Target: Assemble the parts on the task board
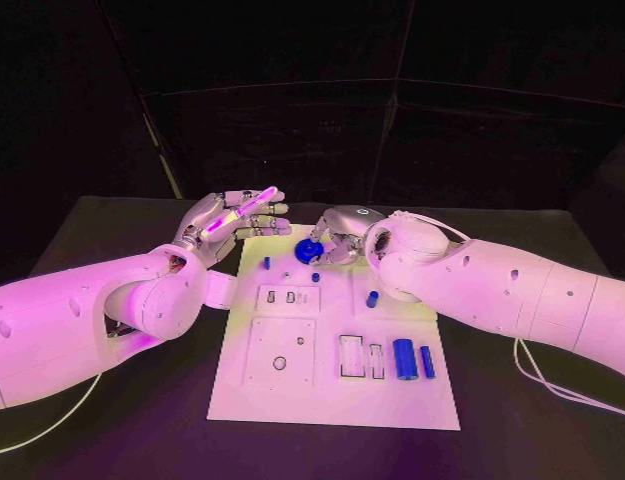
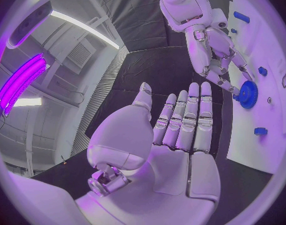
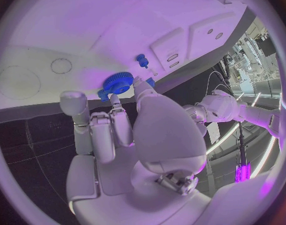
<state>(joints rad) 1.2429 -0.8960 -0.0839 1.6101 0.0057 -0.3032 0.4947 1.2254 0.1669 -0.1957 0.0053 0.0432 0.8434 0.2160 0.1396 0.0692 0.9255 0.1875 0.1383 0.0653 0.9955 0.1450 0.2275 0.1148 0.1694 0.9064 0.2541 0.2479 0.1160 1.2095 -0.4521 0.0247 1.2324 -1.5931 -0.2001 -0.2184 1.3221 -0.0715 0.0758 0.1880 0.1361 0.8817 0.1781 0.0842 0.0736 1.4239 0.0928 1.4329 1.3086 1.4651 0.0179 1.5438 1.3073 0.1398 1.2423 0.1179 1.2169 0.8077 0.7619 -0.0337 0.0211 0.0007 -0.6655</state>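
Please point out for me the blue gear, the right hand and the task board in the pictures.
blue gear [image 1: 308, 251], head view, on its toothed disc.
right hand [image 1: 341, 236], head view, on the middle of the hand holding the gear.
task board [image 1: 255, 395], head view, on bare white plate at its near edge.

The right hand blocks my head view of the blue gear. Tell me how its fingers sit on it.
Observer: In the right wrist view, the right hand pinches the blue gear by its rim between its fingers.
Operator: Check whether it is over the board.
Observer: In the left wrist view, it sits close against the task board.
Operator: Report the left palm.
Observer: The left hand is empty, fingers straight and side by side.
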